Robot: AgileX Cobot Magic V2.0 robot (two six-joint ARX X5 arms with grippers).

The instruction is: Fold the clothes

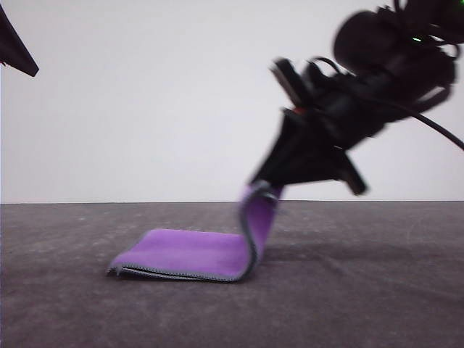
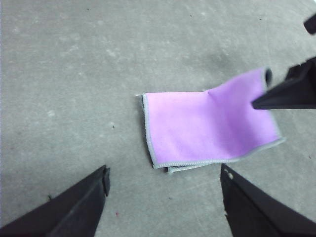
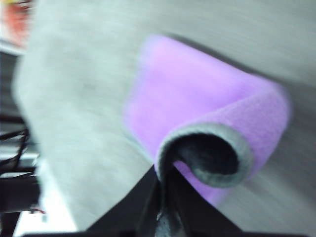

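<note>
The clothes are one small cloth [image 1: 196, 254], purple face up with a light grey hem, lying folded on the grey table. Its right edge is lifted off the table, and my right gripper [image 1: 262, 188] is shut on that raised edge. The right wrist view shows the pinched edge [image 3: 212, 148] curling over, dark grey inside, with my right gripper [image 3: 162, 197] clamped on it. From the left wrist, the cloth [image 2: 207, 126] lies flat ahead of my left gripper [image 2: 165, 190], which hangs open above the table, apart from the cloth. The right gripper's dark tip [image 2: 286, 94] holds the cloth's raised right edge.
The grey felt-like table surface [image 1: 362, 290] stretches around the cloth on all sides. A plain white wall [image 1: 145, 101] stands behind the table. Part of the left arm [image 1: 14, 47] shows at the upper left corner.
</note>
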